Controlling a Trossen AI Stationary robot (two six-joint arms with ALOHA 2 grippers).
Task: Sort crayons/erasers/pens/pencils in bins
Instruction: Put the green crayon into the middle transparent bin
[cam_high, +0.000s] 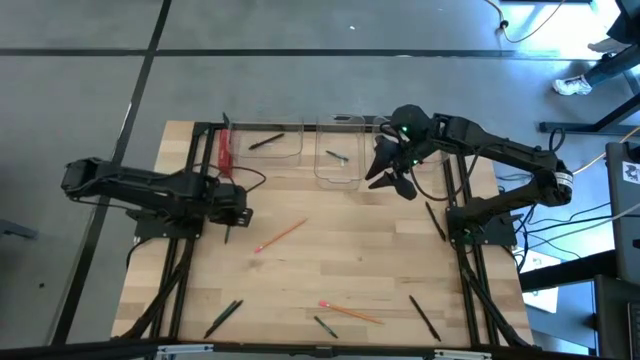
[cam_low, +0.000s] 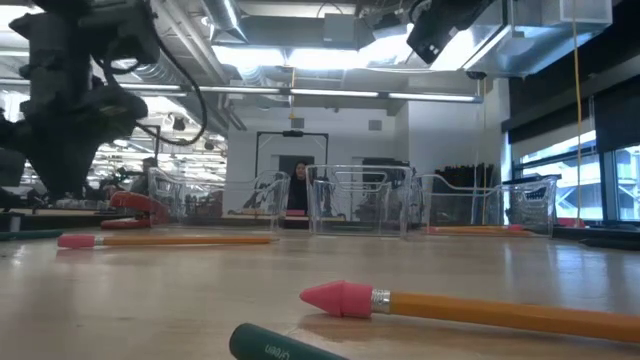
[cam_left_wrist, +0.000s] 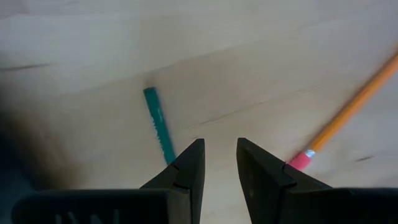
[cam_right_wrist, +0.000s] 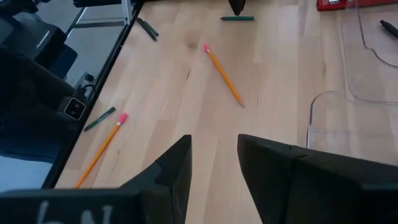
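Observation:
My left gripper (cam_high: 238, 214) (cam_left_wrist: 221, 155) is open and empty, pointing down just above the table. A teal crayon (cam_left_wrist: 158, 124) (cam_high: 228, 235) lies flat beside one finger, untouched. An orange pencil (cam_left_wrist: 348, 109) (cam_high: 281, 235) with a pink eraser tip lies on the other side. My right gripper (cam_high: 393, 181) (cam_right_wrist: 214, 155) is open and empty, above the table by the near edge of the three clear bins (cam_high: 340, 150). The left bin holds a black pen (cam_high: 265, 142). The middle bin holds a crayon (cam_high: 337, 156).
A red bar (cam_high: 226, 150) lies left of the bins. A second pencil (cam_high: 350, 311) (cam_low: 480, 305), two crayons (cam_high: 222, 317) (cam_high: 325, 325) and a pen (cam_high: 425, 318) lie near the table's front edge. Another pen (cam_high: 435, 220) lies at the right. A person (cam_low: 299, 185) stands far behind.

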